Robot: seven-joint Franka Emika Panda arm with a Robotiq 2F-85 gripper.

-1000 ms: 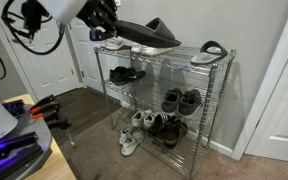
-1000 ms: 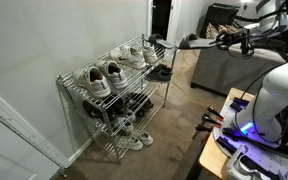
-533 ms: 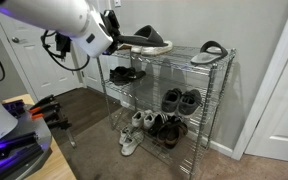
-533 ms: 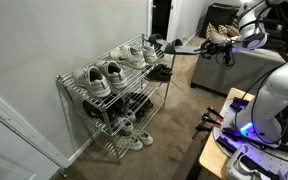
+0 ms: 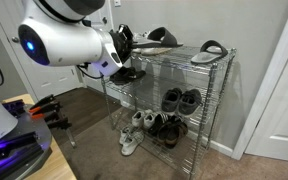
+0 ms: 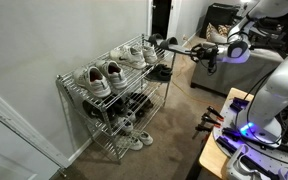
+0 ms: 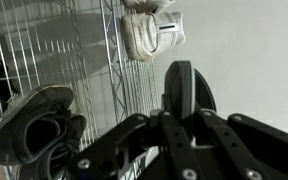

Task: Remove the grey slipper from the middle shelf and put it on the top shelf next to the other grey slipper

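My gripper [image 5: 131,43] is shut on the grey slipper [image 5: 157,40] and holds it over the middle of the top shelf [image 5: 184,58], a little above the wire grid. The other grey slipper [image 5: 209,50] lies on the top shelf at the right end. In the wrist view the held slipper [image 7: 180,85] shows edge-on between the fingers [image 7: 179,118]. In an exterior view the gripper [image 6: 196,50] reaches toward the rack's far end. The middle shelf [image 5: 149,108] holds dark shoes [image 5: 180,100].
Dark shoes [image 5: 125,73] sit on the second tier, and white sneakers [image 5: 134,130] and brown shoes [image 5: 169,128] on the bottom tier. The wrist view shows a white sneaker [image 7: 150,34] and dark shoes [image 7: 39,122] behind the wire. A wall stands behind the rack, and a desk corner [image 5: 39,150] is nearby.
The arm has swung down and toward the rack, carrying the grey slipper over the top shelf's middle. The robot's white body now fills the upper left of an exterior view.
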